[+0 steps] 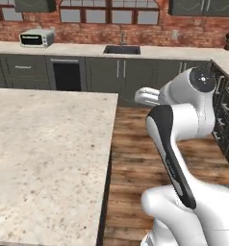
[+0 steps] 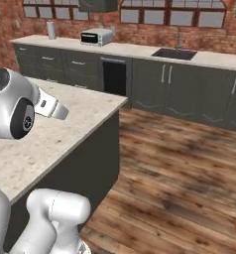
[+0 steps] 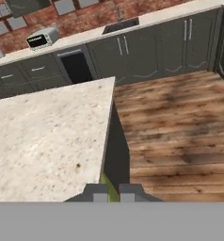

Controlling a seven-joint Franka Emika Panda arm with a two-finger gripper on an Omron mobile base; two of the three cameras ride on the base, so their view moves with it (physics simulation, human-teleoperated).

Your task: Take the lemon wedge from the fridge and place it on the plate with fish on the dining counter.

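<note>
Though mostly cut off, end effector (image 3: 114, 194) clamped on lemon wedge (image 3: 108, 185), above dining counter (image 3: 48, 136) edge

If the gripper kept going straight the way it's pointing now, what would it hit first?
Probably the near corner edge of the dining counter, or the wooden floor beside it; depth is unclear. The gripper holds the lemon wedge.

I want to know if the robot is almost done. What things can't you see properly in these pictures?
- Lemon wedge: hand view, just a green sliver; the gripper fingertips cover the rest.
- Dining counter: left base view, cut off by the left and bottom edges; the arm hides part in the right base view.
</note>
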